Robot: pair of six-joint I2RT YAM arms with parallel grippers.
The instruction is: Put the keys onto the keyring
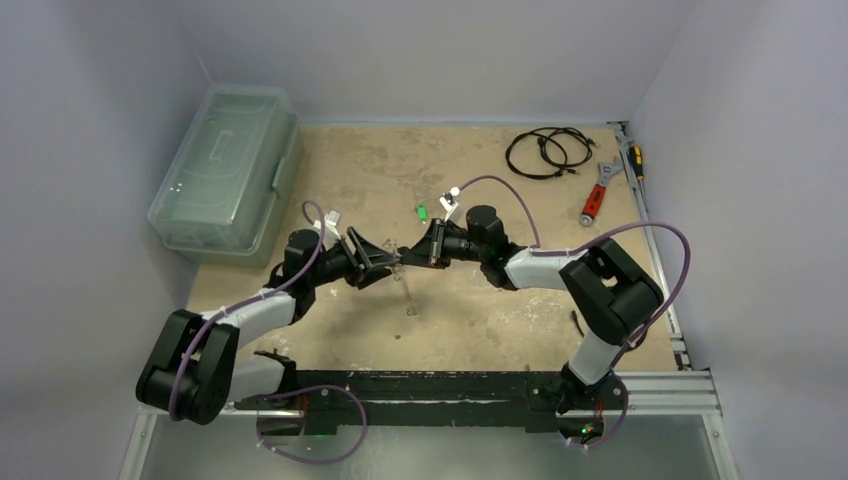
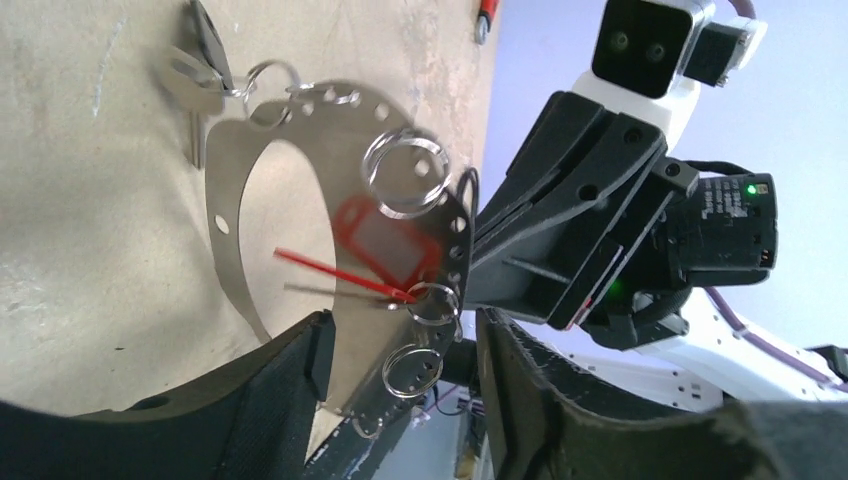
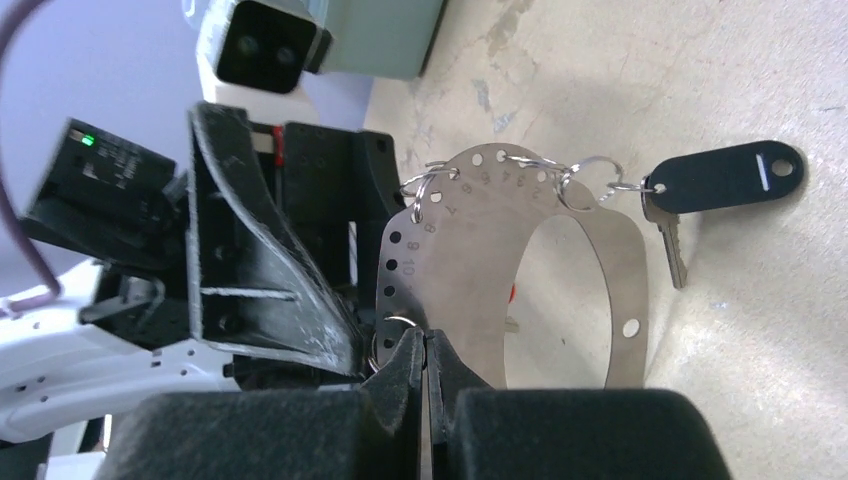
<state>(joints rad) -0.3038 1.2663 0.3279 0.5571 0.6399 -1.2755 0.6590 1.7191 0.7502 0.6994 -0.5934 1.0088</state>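
At the table's (image 1: 500,320) far left corner stands a clear plastic lidded box (image 1: 225,165), which plays no part here. Over the middle of the table the left gripper (image 2: 402,335) has its jaws parted, with the rim of the large flat silvery oval keyring (image 3: 470,250) lying between them. No clamping shows, so it does not seem to carry the hoop.

The hoop is held off the table, on edge. The right gripper (image 3: 425,345) is pinched tight on its rim beside a small split ring.

The metal key with the black plastic tag (image 3: 720,178) already hangs from a split ring on the hoop's far side. The key with the red tag (image 2: 385,240) is blurred against the hoop and seems to dangle from another ring, though its link is unclear. The key with the green tag (image 1: 422,212) lies loose on the table toward the far edge, apart from the hoop, so by my reckoning at least that one is left to thread.

Near the far right corner lie a coiled black cable (image 1: 548,150) and a red-handled wrench (image 1: 592,205).
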